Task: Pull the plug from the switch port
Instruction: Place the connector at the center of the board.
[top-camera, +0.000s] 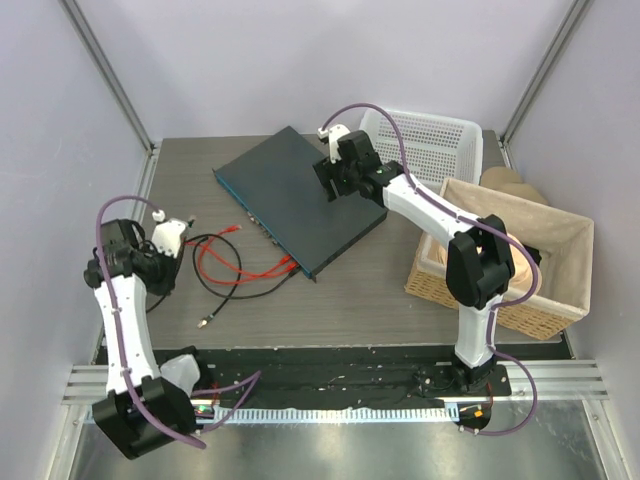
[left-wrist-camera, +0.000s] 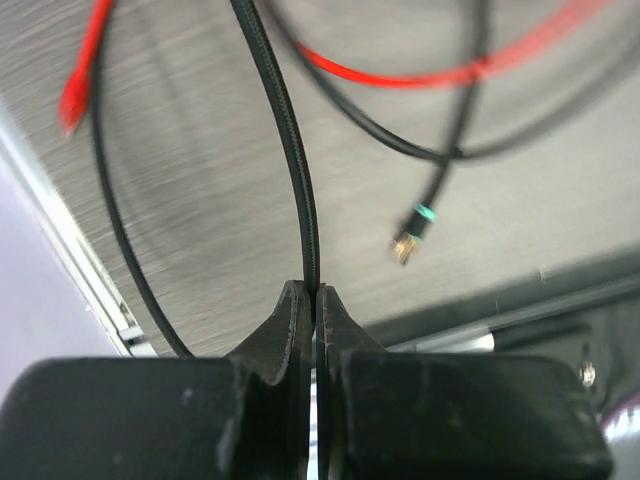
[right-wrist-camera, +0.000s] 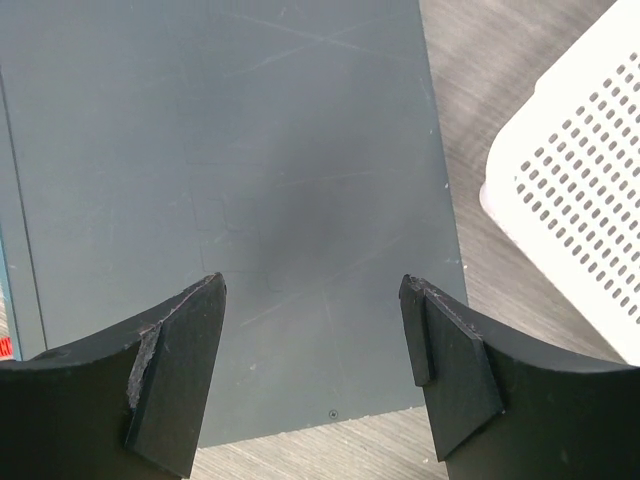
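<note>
While my left jaws are clamped on the black cable (left-wrist-camera: 300, 180), left of the switch (top-camera: 280, 190) on the table (top-camera: 380, 300), my right jaws stand apart above the switch top; the white basket (top-camera: 440, 140) sits just beside its far corner.

The whole surface (top-camera: 380, 290) is shown from high behind its near edge, the lens tilted down and forward, well back from everything. The left wrist view is taken low and very close, along the left gripper (left-wrist-camera: 315, 292) toward the black cable (left-wrist-camera: 288, 130), which is shared with the top view. The right wrist view is pointed down past the right gripper (right-wrist-camera: 310, 285), close over the switch (right-wrist-camera: 230, 180) and white basket (right-wrist-camera: 570, 150), likewise shared overhead.
</note>
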